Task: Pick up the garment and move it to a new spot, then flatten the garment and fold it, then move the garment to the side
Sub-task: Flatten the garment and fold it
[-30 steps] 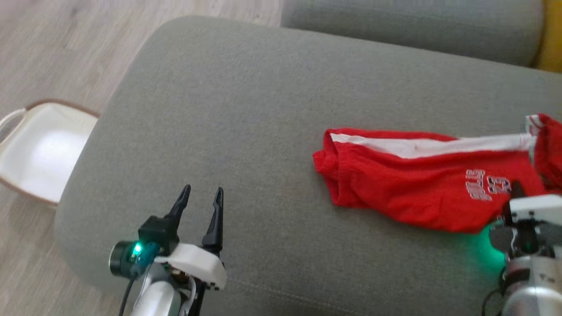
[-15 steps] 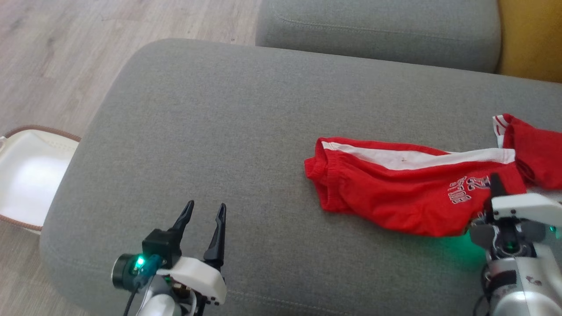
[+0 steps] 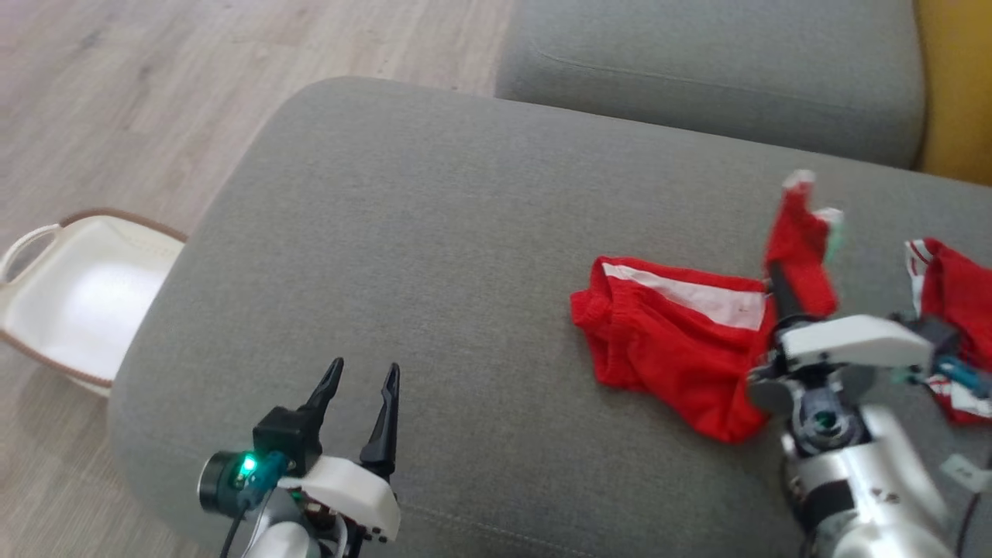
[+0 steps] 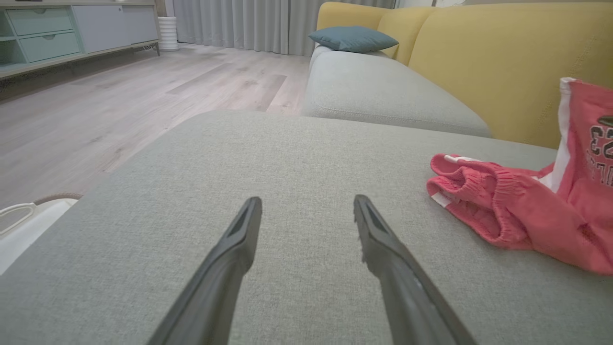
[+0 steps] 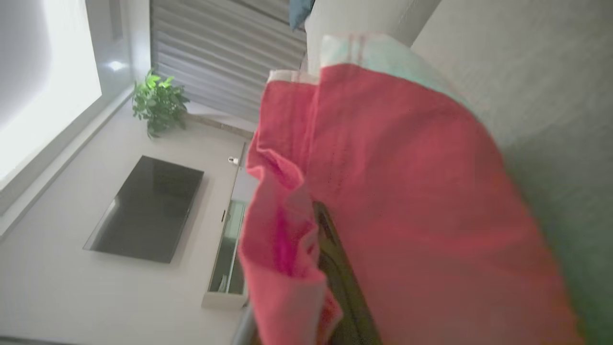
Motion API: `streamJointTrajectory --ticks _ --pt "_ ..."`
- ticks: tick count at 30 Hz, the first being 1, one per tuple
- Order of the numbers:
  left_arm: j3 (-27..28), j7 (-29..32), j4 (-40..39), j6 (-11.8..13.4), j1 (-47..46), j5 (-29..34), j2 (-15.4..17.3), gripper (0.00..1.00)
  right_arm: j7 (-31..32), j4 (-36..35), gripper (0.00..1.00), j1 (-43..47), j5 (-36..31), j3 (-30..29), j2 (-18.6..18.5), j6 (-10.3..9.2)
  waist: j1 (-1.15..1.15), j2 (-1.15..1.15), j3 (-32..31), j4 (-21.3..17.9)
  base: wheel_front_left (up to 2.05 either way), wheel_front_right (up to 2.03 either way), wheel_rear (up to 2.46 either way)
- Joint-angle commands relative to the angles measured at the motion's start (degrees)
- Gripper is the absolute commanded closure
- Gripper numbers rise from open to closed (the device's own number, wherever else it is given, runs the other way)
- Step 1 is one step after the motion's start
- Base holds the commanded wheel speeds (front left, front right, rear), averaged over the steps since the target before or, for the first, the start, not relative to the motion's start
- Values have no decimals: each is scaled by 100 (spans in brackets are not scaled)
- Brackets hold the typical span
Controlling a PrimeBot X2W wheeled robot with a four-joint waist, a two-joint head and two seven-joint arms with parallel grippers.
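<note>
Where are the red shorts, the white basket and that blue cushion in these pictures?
red shorts (image 3: 666, 356), head view, on the flat red cloth near the waistband.
white basket (image 3: 85, 298), head view, on its bare inside bottom.
blue cushion (image 4: 352, 38), left wrist view, on its middle.

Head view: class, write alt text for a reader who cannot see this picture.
The right gripper, shut, holds one end of the red shorts lifted off a grey sofa cushion, the rest lying crumpled. The left gripper hovers open over the cushion's near edge; a white basket stands on the floor at left.
</note>
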Motion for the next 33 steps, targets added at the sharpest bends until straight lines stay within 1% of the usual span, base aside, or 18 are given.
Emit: streamJointTrajectory --ticks 1,4,8,15,19,20,21,24,29,33 --pt "178 -71 -158 -11 -97 57 31 0 -78 -269 100 -114 127 354 -17 -4 0 0 -34 103 0 0 0" --pt "184 -71 -148 -16 -73 61 32 0 -205 -299 100 -62 283 796 -17 -4 0 0 -30 235 0 0 0" --pt "174 -71 -141 -25 -53 63 31 0 -350 -201 100 -79 436 1209 -17 -4 0 0 -4 417 0 0 0" --pt "145 -71 -132 -36 -47 55 28 0 -508 26 100 -178 607 1633 -17 -4 0 0 68 651 0 0 0" --pt "123 -71 -124 -34 -51 43 26 0 -589 159 100 -249 576 1905 -17 -4 0 0 111 759 0 0 0" --pt "118 -71 -124 -31 -52 40 26 0 -594 169 52 -258 553 1988 -17 -4 0 0 119 780 0 0 0" --pt "114 -71 -124 -25 -52 35 25 0 -576 175 0 -251 582 2061 -17 -4 0 0 128 799 0 0 0" --pt "106 -71 -134 -15 -59 21 24 0 -577 257 0 -259 497 2311 -17 -4 0 0 167 835 0 0 0" --pt "103 -71 -132 -6 -87 -5 22 0 -579 550 0 -347 47 2797 -17 -4 0 0 215 841 0 0 0" --pt "118 -71 -121 21 -120 -26 21 0 -396 898 0 -434 -252 3179 -17 -4 0 0 247 785 0 0 0"
